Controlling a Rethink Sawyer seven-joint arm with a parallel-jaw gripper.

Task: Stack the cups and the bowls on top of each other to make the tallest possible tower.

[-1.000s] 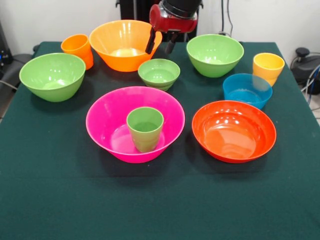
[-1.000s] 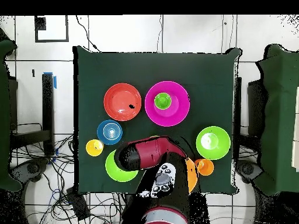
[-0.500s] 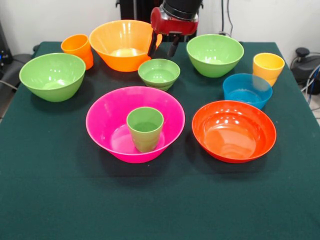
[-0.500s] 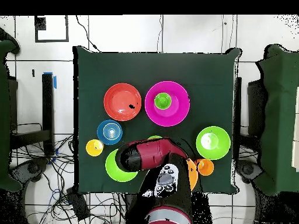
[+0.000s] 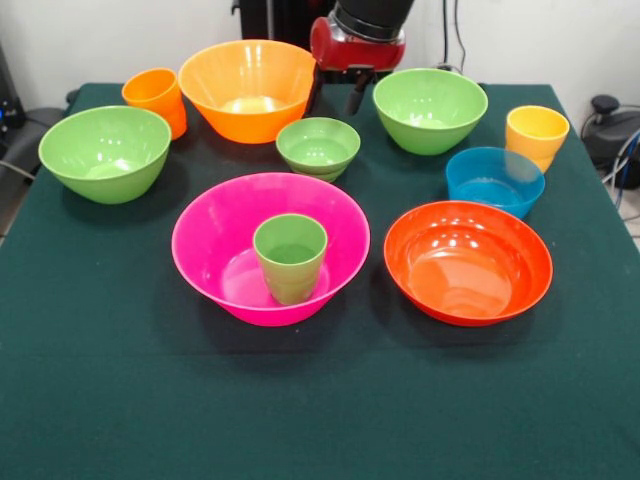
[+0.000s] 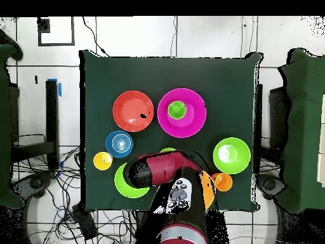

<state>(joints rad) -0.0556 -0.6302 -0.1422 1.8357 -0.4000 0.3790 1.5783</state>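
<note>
You have barely a start on the tower: the only piece sitting in another is the green cup, upright inside the big pink bowl at the near middle of the table, so one placement is made and everything else is left, as far as I can judge. Taking the pink bowl as the centre of your clock in the front view, the red-orange bowl sits at 3 o'clock, just beside it and empty. At about 2 o'clock, a little farther back, you find the translucent blue bowl, and beyond it the yellow-orange cup near the table's right edge. At 12 o'clock the small green bowl stands alone. At 10 o'clock a large light green bowl rests near the left edge; its twin, the second light green bowl, is at about 1 o'clock, farther back. Farthest off, at 11 o'clock, are the large orange bowl and the orange cup, close together. The gripper hangs at the back between the orange bowl and the second light green bowl, its fingers spread and pinching nothing. You have nine loose pieces on the cloth in all, eight of them yet to go on the stack.
</note>
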